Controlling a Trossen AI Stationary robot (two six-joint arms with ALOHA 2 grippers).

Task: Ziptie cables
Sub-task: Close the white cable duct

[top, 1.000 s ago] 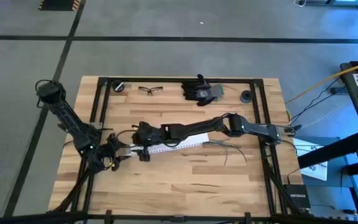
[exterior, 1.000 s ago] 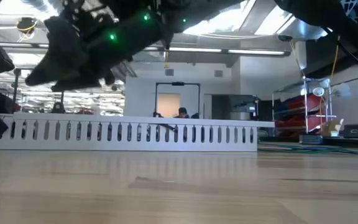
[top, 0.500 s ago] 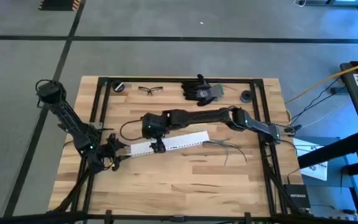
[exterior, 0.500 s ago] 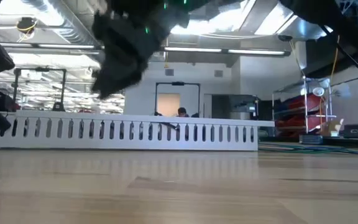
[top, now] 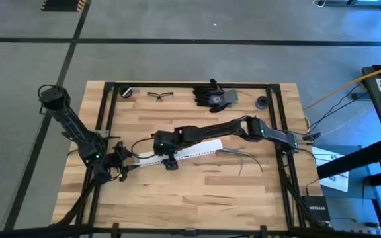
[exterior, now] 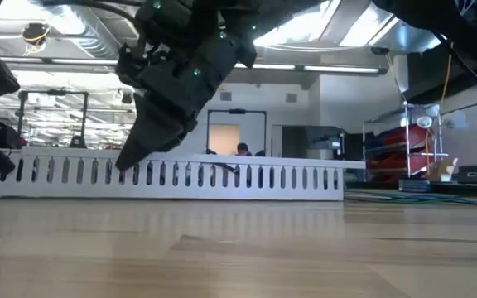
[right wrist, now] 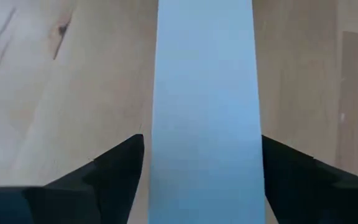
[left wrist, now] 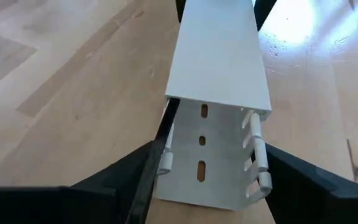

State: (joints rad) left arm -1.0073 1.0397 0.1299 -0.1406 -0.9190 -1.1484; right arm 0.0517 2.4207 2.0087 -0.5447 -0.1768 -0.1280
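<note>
Cables (top: 243, 158) lie loose on the wood, toward the right side of the table (top: 197, 192). They are thin and bendy, and they fan out a little from just past the right end of the white strip (top: 184, 151). No gripper touches them.

The white strip is long and has slots along it. It runs sideways across the middle of the table, so its long way points from the left gripper (top: 126, 163) over to the cables. The left gripper has its fingers spread apart on both sides of the strip's left end. I can't be sure they press on it.

The right gripper (top: 169, 160) hangs over the strip near its left part, far from the cables. Its fingers are open too, one on each side of the strip, with small gaps showing.

So the cables are well off to the right of both grippers. The right arm (top: 263, 132) passes closest to them, and I think it is the one that could reach back for them more easily.
</note>
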